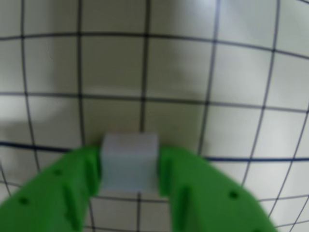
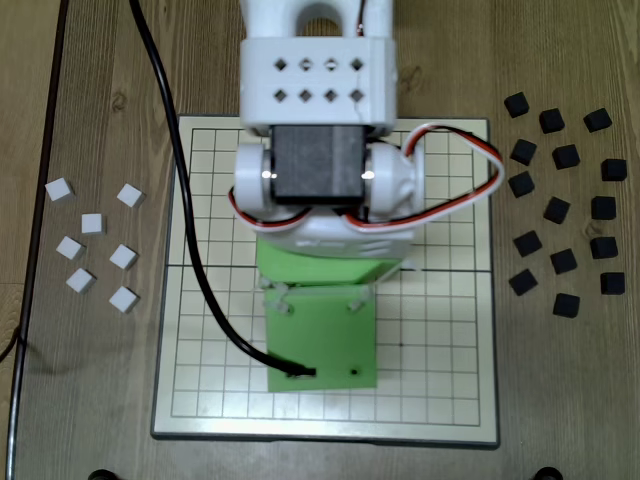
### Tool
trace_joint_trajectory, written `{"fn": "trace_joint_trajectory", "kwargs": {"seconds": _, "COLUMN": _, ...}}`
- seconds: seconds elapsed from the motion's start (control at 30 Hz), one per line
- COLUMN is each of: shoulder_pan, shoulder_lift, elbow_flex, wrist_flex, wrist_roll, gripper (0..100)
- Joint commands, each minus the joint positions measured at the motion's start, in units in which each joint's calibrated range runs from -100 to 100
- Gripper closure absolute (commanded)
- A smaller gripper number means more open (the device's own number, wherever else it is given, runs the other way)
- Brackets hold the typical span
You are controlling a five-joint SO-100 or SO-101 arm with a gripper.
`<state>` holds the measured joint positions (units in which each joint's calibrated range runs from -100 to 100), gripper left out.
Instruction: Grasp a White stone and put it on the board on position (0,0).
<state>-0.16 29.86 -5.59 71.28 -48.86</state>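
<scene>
Wrist view: green gripper clamped on the White stone, one green finger pressed to each side face of the block. Stone sits low over the board, right where a vertical grid line meets the thick dark midline; can't tell if it touches the surface. View is blurred.

Fixed view: arm's white body and green wrist part hang over the board's middle, hiding stone and fingertips. Seven loose white stones lie on the wood table left of the board, black blocks scattered right. Black cable crosses the board's left part.
</scene>
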Motion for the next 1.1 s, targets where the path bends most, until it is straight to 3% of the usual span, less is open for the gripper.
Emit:
{"fn": "trace_joint_trajectory", "kwargs": {"seconds": 0.0, "shoulder_pan": 0.03, "shoulder_lift": -5.40, "elbow_flex": -0.02, "wrist_flex": 0.53, "wrist_roll": 0.10, "gripper": 88}}
{"fn": "trace_joint_trajectory", "kwargs": {"seconds": 1.07, "shoulder_pan": -0.34, "shoulder_lift": -5.32, "elbow_flex": -6.49, "wrist_flex": 2.51, "wrist_roll": 0.83, "gripper": 88}}
